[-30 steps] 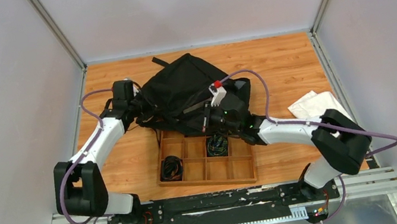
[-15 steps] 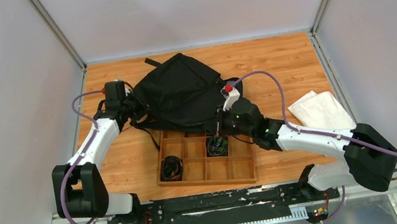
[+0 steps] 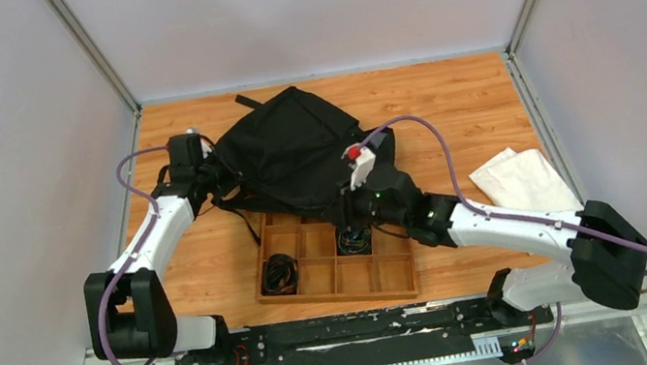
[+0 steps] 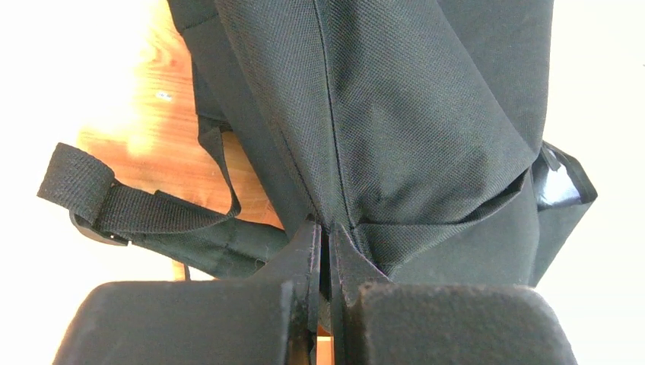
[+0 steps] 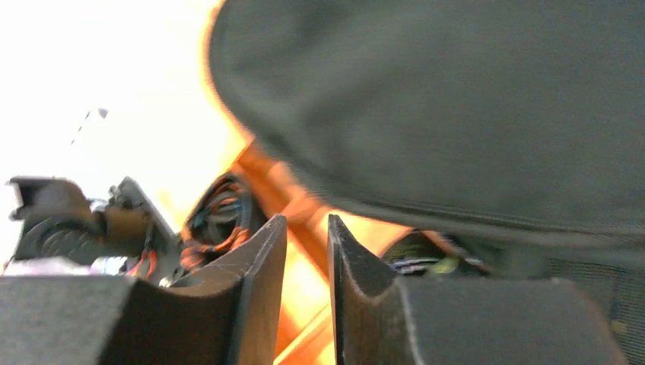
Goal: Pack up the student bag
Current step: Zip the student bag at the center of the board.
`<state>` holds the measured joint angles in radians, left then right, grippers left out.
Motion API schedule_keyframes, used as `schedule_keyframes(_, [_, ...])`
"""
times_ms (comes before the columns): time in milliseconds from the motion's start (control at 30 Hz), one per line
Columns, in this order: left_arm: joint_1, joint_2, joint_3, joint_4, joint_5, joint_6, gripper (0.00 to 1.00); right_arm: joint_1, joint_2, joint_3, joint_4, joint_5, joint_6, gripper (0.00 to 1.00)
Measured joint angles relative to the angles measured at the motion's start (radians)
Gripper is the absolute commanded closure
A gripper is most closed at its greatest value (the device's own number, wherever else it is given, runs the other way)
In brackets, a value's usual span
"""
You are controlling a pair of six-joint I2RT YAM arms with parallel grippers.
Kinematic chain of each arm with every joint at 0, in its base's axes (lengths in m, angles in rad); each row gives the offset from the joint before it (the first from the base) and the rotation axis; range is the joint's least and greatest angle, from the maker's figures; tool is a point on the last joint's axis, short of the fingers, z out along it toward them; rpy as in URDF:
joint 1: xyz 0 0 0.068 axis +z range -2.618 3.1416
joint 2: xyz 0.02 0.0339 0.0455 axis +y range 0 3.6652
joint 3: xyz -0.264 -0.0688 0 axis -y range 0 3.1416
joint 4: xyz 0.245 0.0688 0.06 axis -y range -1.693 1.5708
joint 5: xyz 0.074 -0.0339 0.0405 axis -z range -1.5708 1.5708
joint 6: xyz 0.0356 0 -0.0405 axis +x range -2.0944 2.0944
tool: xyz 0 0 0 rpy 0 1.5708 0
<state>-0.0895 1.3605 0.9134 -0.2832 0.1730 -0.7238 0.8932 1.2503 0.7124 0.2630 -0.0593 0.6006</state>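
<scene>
Pinching a seam of the large floppy black fabric backpack (image 4: 395,114), the left gripper (image 4: 325,232) has its fingers pressed together on the cloth. The right gripper (image 5: 306,228), fingers a narrow gap apart and empty, hovers over the wooden compartment tray (image 3: 338,296). The backpack lies just behind the tray, overlapping its far edge. A coiled black cable (image 3: 279,275) and another coil (image 3: 354,236) sit in the tray, unpacked, so packing looks barely begun.
</scene>
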Motion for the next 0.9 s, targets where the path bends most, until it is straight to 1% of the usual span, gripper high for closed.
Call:
schedule_keyframes(167, [0.002, -0.013, 0.000, 0.013, 0.024, 0.017, 1.00, 0.186, -0.024, 0.114, -0.115, 0.051, -0.178, 0.37])
schedule_keyframes(200, [0.002, -0.015, 0.000, 0.015, 0.027, 0.019, 1.00, 0.208, -0.032, 0.133, -0.130, 0.070, -0.213, 0.30])
schedule_keyframes(300, [0.002, -0.021, 0.000, 0.018, 0.034, 0.032, 1.00, 0.217, -0.057, 0.164, -0.166, 0.154, -0.304, 0.20])
schedule_keyframes(367, [0.002, -0.026, 0.001, 0.016, 0.034, 0.042, 1.00, 0.202, -0.048, 0.205, -0.235, 0.224, -0.357, 0.19])
schedule_keyframes(433, [0.002, -0.028, 0.007, 0.008, 0.027, 0.056, 1.00, 0.147, -0.023, 0.265, -0.317, 0.269, -0.386, 0.18])
schedule_keyframes(500, [0.002, -0.028, 0.025, -0.011, 0.015, 0.071, 1.00, 0.044, -0.013, 0.299, -0.370, 0.261, -0.387, 0.17])
schedule_keyframes(533, [0.002, -0.028, 0.035, -0.021, 0.010, 0.079, 1.00, -0.040, -0.013, 0.312, -0.399, 0.241, -0.380, 0.17])
schedule_keyframes(567, [0.002, -0.026, 0.051, -0.037, 0.004, 0.087, 0.89, -0.118, -0.011, 0.322, -0.420, 0.220, -0.372, 0.17])
schedule_keyframes(600, [0.002, -0.019, 0.073, -0.058, -0.003, 0.095, 0.73, -0.197, 0.000, 0.336, -0.449, 0.202, -0.360, 0.17])
schedule_keyframes(633, [0.002, -0.011, 0.093, -0.074, -0.008, 0.101, 0.62, -0.249, 0.013, 0.351, -0.470, 0.189, -0.353, 0.18])
schedule_keyframes(667, [0.002, 0.000, 0.119, -0.093, -0.018, 0.111, 0.51, -0.317, 0.042, 0.381, -0.505, 0.162, -0.344, 0.18])
schedule_keyframes(700, [0.003, 0.010, 0.142, -0.108, -0.027, 0.116, 0.45, -0.362, 0.074, 0.409, -0.525, 0.140, -0.336, 0.18])
schedule_keyframes(733, [0.004, 0.019, 0.165, -0.122, -0.037, 0.118, 0.40, -0.391, 0.107, 0.432, -0.539, 0.122, -0.333, 0.19])
schedule_keyframes(767, [0.005, 0.023, 0.182, -0.129, -0.046, 0.129, 0.34, -0.415, 0.146, 0.457, -0.555, 0.099, -0.330, 0.19])
schedule_keyframes(900, [0.009, 0.006, 0.212, -0.163, -0.082, 0.149, 0.32, -0.445, 0.283, 0.525, -0.609, 0.034, -0.333, 0.20])
